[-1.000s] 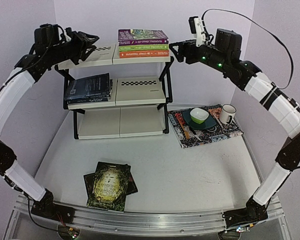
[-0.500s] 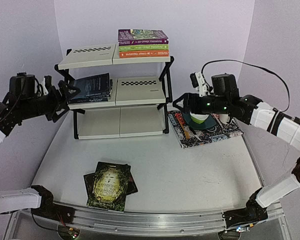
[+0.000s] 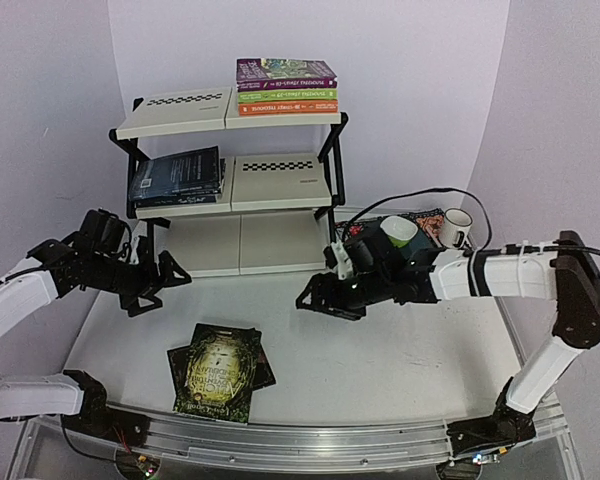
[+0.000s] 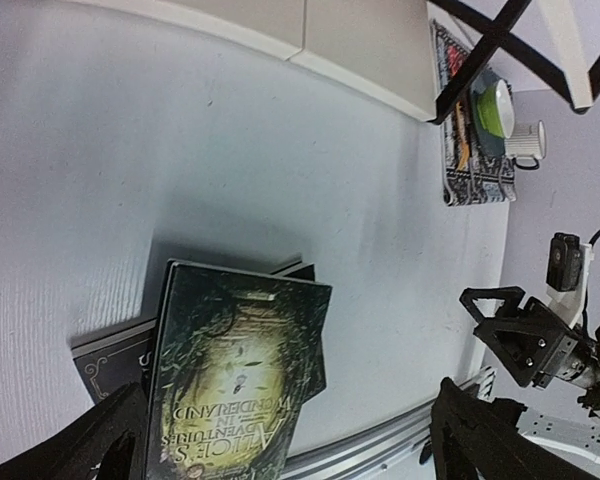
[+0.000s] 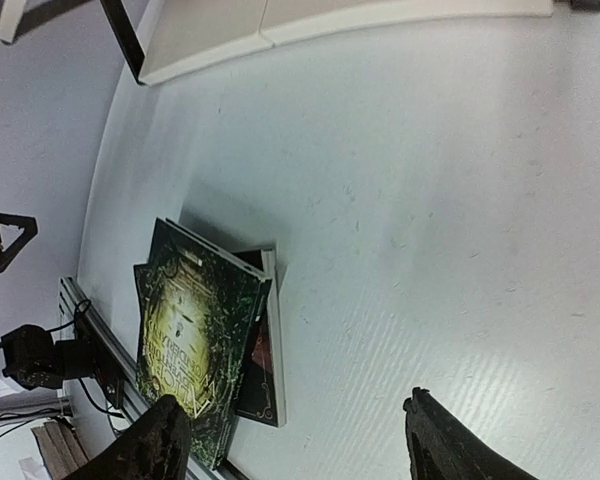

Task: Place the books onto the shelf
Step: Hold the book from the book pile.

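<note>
books (image 3: 220, 372) lie ahead of left gripper (image 3: 163, 290)

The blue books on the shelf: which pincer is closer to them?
Left. The left pincer hangs below and in front of the blue books; the right pincer is farther off to the right.

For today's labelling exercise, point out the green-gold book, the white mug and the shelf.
green-gold book (image 3: 218, 368): top view, cover middle.
white mug (image 3: 455, 230): top view, outer wall.
shelf (image 3: 280, 185): top view, middle tier panel.
</note>
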Available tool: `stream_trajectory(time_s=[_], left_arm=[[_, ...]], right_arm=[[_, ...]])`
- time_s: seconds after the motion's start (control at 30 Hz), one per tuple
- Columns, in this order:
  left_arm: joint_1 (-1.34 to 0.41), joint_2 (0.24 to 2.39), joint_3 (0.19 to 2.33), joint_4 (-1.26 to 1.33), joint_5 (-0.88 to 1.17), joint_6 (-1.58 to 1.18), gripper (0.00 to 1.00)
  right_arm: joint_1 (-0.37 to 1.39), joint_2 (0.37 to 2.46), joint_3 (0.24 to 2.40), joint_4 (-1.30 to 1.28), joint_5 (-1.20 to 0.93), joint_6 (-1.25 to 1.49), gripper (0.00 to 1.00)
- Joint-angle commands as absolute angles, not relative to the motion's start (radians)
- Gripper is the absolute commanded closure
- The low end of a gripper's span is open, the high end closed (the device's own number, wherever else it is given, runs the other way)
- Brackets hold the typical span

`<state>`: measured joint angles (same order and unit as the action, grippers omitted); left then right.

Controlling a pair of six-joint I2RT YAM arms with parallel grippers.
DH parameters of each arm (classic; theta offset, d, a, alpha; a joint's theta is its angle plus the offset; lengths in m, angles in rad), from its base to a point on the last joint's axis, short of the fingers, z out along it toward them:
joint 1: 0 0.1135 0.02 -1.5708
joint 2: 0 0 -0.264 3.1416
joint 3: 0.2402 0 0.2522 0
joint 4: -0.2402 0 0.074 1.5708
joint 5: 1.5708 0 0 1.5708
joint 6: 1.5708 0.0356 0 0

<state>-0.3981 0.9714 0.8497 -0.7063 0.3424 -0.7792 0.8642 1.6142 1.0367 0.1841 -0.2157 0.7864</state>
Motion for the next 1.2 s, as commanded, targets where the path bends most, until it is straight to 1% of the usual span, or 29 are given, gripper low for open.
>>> stream_trajectory(time_s=[0.0, 0.1, 0.17, 0.2, 0.27, 0.37, 0.43, 0.57, 0.73, 0.87, 1.0, 1.17], left_arm=[[-0.398, 0.949, 0.752, -0.624, 0.384, -0.747, 0.01], [-0.401, 0.971, 0.659, -0.550, 0.421, -0.778, 0.10], [-0.412, 0.998, 0.614, -0.494, 0.450, -0.791, 0.14], [-0.421, 1.012, 0.597, -0.471, 0.454, -0.793, 0.17], [-0.437, 1.035, 0.575, -0.436, 0.452, -0.784, 0.19], [-0.459, 1.057, 0.556, -0.408, 0.441, -0.758, 0.20], [-0.468, 1.078, 0.545, -0.389, 0.435, -0.742, 0.21], [-0.479, 1.132, 0.510, -0.306, 0.463, -0.734, 0.26], [-0.511, 1.222, 0.514, -0.255, 0.478, -0.727, 0.32], [-0.532, 1.290, 0.541, -0.260, 0.482, -0.728, 0.32], [-0.545, 1.315, 0.540, -0.265, 0.458, -0.753, 0.32], [-0.554, 1.315, 0.527, -0.265, 0.461, -0.763, 0.40]], right_arm=[[0.942, 1.712, 1.017, 0.321, -0.172, 0.969, 0.28], [1.006, 1.778, 1.027, 0.352, -0.124, 1.023, 0.30], [1.043, 1.814, 1.038, 0.363, -0.100, 1.060, 0.34], [1.060, 1.833, 1.044, 0.372, -0.092, 1.080, 0.37], [1.089, 1.866, 1.048, 0.398, -0.079, 1.124, 0.41], [1.117, 1.915, 1.062, 0.443, -0.076, 1.157, 0.46], [1.126, 1.948, 1.084, 0.448, -0.084, 1.158, 0.47], [1.131, 1.993, 1.122, 0.455, -0.082, 1.148, 0.52], [1.149, 1.981, 1.094, 0.476, -0.017, 1.152, 0.53], [1.151, 1.950, 1.083, 0.455, 0.000, 1.120, 0.50], [1.165, 1.931, 1.108, 0.410, -0.009, 1.100, 0.50], [1.194, 1.970, 1.142, 0.406, -0.027, 1.125, 0.52]])
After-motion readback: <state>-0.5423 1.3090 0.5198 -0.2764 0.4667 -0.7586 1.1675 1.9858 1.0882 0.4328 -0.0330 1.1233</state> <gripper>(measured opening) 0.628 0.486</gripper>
